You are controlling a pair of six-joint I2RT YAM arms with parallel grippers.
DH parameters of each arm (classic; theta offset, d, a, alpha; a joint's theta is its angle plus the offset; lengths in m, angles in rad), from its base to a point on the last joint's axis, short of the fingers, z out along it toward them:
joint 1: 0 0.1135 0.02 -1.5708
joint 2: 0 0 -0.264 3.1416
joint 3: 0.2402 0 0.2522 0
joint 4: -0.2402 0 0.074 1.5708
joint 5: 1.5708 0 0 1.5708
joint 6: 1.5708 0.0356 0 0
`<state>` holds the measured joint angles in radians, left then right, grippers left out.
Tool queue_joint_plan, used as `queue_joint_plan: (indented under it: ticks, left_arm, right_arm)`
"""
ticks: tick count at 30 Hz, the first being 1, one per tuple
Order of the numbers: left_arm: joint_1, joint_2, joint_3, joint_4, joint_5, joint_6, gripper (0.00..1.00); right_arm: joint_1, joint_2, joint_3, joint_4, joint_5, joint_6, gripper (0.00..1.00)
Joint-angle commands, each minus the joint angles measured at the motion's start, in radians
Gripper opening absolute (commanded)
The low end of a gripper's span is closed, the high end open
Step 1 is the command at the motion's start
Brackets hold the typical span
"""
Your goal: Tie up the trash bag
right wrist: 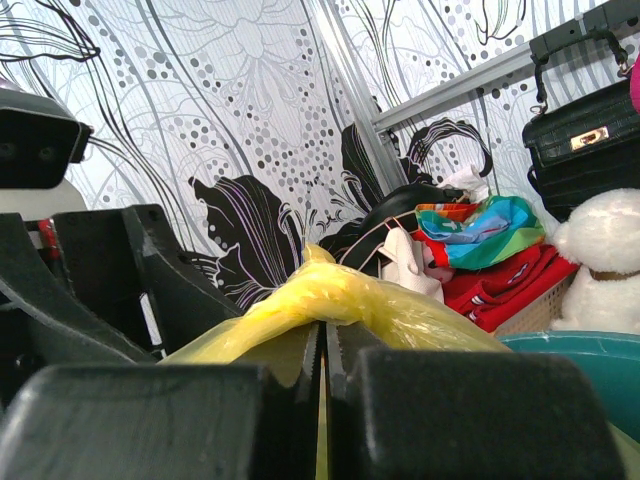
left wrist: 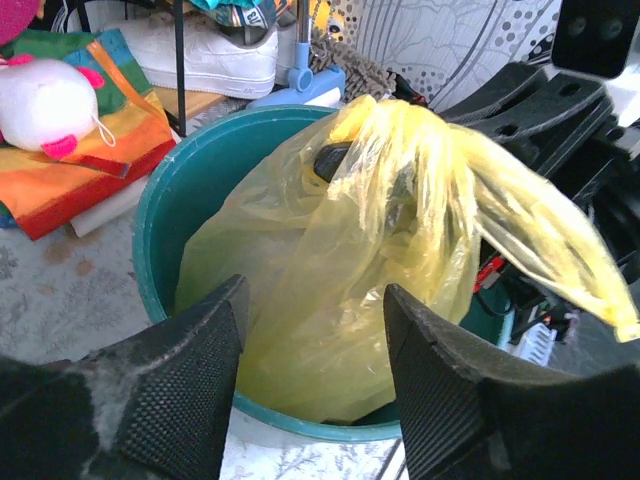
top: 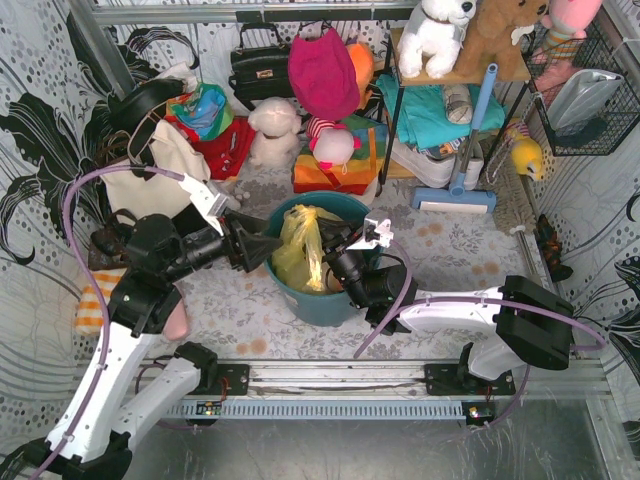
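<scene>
The trash bag (top: 300,248), thin yellow plastic, sits in a teal round bin (top: 325,305) at the middle of the table. Its top is gathered into a twisted neck (left wrist: 400,130) with a tail hanging off to the right (left wrist: 560,260). My left gripper (top: 268,250) is at the bin's left rim, open, its fingers (left wrist: 190,380) apart in front of the bag's side (left wrist: 330,300) with nothing between them. My right gripper (top: 338,258) reaches in from the right and is shut on the bag's twisted plastic (right wrist: 330,295), a yellow film pinched between its pads (right wrist: 322,340).
A cream tote bag (top: 160,170), a black handbag (top: 262,65), plush toys (top: 275,130) and folded cloths (top: 335,170) crowd the back. A shelf rack (top: 450,100) with a blue-handled mop (top: 470,130) stands back right. A metal rail (top: 340,375) runs along the near edge.
</scene>
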<state>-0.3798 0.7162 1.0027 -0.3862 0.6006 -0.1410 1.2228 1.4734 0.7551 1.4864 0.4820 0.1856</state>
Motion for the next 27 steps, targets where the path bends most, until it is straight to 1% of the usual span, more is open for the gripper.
queue_joint_plan:
  ticks: [1, 4, 8, 11, 13, 14, 16, 19, 23, 25, 27]
  left_arm:
    - [-0.004, -0.013, -0.076, 0.220, 0.030, 0.050, 0.67]
    - [-0.004, -0.002, -0.125, 0.320, 0.074, 0.065, 0.68]
    - [-0.004, 0.025, -0.154, 0.405, 0.057, 0.079, 0.69]
    - [-0.003, 0.055, -0.156, 0.469, 0.081, 0.078, 0.69]
    - [-0.004, 0.082, -0.143, 0.483, 0.121, 0.077, 0.68]
    - [-0.003, 0.095, -0.137, 0.482, 0.142, 0.077, 0.66]
    - [-0.003, 0.111, -0.122, 0.470, 0.178, 0.081, 0.58]
    - [-0.003, 0.108, -0.110, 0.430, 0.203, 0.093, 0.39]
    - [-0.003, 0.092, -0.102, 0.383, 0.228, 0.090, 0.18]
    - [-0.002, 0.086, -0.099, 0.365, 0.257, 0.081, 0.11]
    - [-0.003, 0.082, -0.098, 0.366, 0.302, 0.059, 0.08]
  right_arm:
    - [0.001, -0.002, 0.029, 0.049, -0.013, 0.007, 0.00]
    - [0.001, -0.003, 0.032, 0.047, -0.016, 0.008, 0.00]
    - [0.001, -0.007, 0.029, 0.044, -0.019, 0.012, 0.00]
    - [0.001, -0.007, 0.029, 0.040, -0.020, 0.014, 0.00]
    - [0.001, -0.004, 0.028, 0.041, -0.019, 0.017, 0.00]
    - [0.001, -0.003, 0.028, 0.042, -0.016, 0.015, 0.00]
    - [0.001, -0.002, 0.030, 0.042, -0.014, 0.016, 0.00]
    - [0.001, 0.001, 0.029, 0.046, -0.009, 0.011, 0.00]
    - [0.001, 0.010, 0.032, 0.052, 0.003, -0.004, 0.00]
    - [0.001, 0.016, 0.036, 0.058, 0.011, -0.019, 0.00]
    - [0.002, 0.027, 0.039, 0.072, 0.023, -0.037, 0.00]
